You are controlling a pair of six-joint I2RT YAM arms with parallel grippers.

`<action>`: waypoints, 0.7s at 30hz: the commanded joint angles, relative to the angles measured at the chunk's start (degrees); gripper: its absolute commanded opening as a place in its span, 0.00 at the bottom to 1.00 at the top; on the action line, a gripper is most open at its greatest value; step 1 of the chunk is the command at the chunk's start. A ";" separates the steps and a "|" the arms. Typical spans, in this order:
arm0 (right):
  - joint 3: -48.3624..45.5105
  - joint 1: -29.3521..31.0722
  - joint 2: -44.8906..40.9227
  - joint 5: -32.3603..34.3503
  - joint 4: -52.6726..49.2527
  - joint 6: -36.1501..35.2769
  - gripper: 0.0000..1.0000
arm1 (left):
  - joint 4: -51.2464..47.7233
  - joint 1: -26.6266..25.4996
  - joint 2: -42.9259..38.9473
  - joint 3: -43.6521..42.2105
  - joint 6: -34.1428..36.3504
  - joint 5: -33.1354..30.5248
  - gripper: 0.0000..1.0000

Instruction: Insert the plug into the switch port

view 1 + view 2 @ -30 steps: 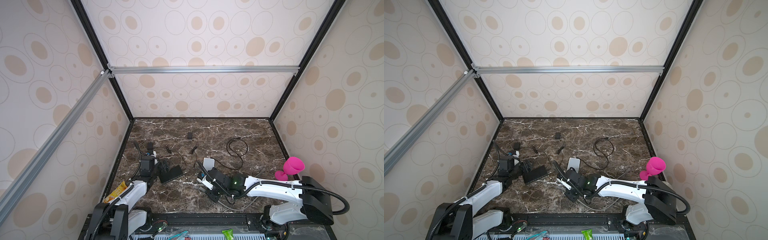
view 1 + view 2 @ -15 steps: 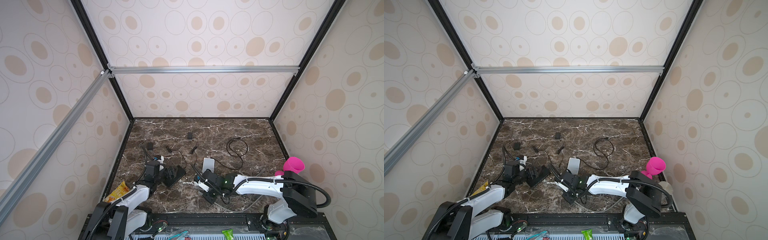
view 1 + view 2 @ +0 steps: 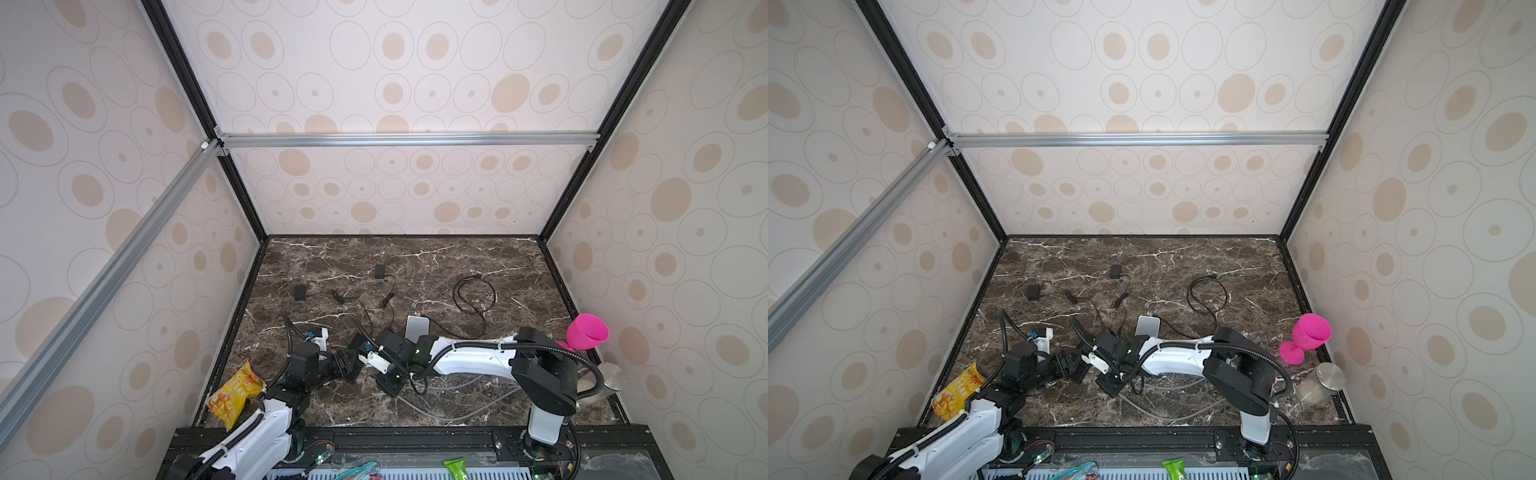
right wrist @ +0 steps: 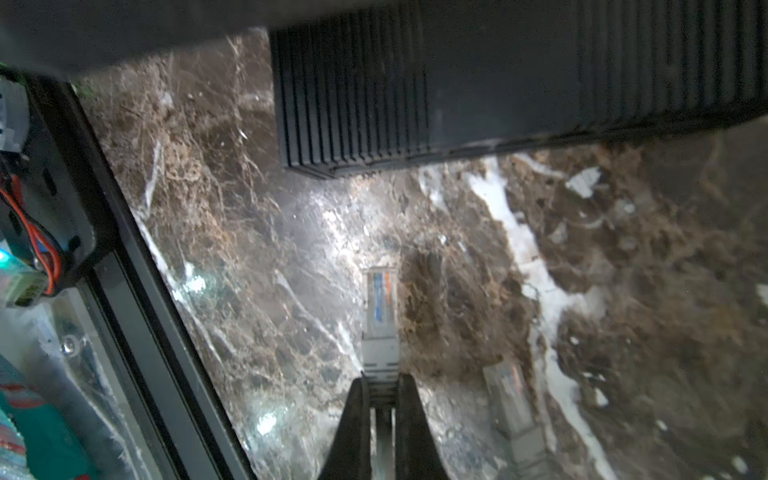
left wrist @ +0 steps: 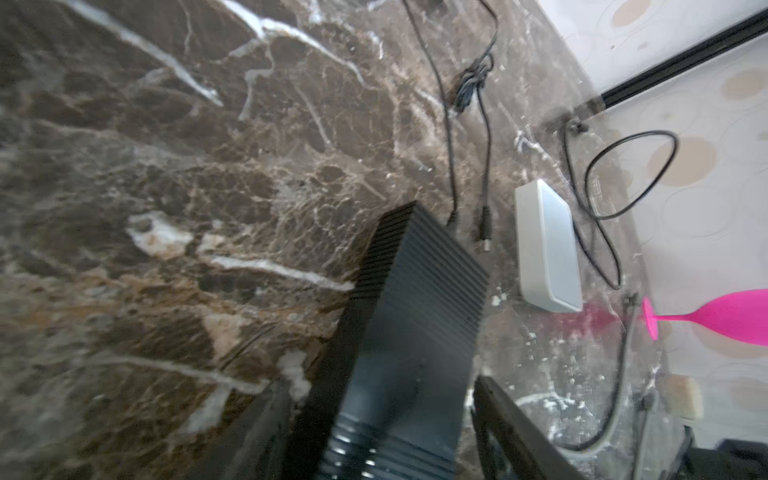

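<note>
Right gripper point(image 4: 384, 380): clamped on the grey boot of the network plug point(image 4: 380, 307).
Network plug: projects ahead of the fingertips, over the marble tabletop point(image 4: 291, 270).
Switch point(image 4: 498, 83): black, ribbed, ahead of the plug tip, apart from it.
Left gripper point(image 5: 378, 384): jaws flank the switch point(image 5: 415, 299); contact cannot be told.

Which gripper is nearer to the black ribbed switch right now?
Left. The left gripper straddles the switch, with its jaws on either side of it. The right gripper, shut on the plug, sits short of it, with bare tabletop between plug tip and switch.
</note>
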 commanded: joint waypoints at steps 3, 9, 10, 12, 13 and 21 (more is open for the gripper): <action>2.96 0.03 2.51 -1.04 -0.53 -1.92 0.00 | -0.11 -0.28 4.36 1.26 1.94 -1.82 0.51; 5.33 0.09 4.80 -1.92 -0.29 -2.14 0.00 | -0.54 -0.30 4.23 0.83 2.57 -3.05 0.39; 5.60 0.03 5.00 -1.93 -0.39 -2.16 0.00 | -0.53 -0.27 4.25 0.86 2.68 -3.09 0.39; 6.22 0.10 5.42 -2.00 -0.47 -2.30 0.00 | -0.53 -0.25 4.58 0.91 2.68 -3.28 0.39; 6.57 0.03 5.68 -2.11 -0.66 -2.46 0.00 | -0.63 -0.27 4.69 0.96 2.70 -3.29 0.39; 8.62 0.09 6.85 -1.73 -0.99 -2.74 0.00 | -1.23 -0.28 4.29 0.65 2.44 -3.23 0.39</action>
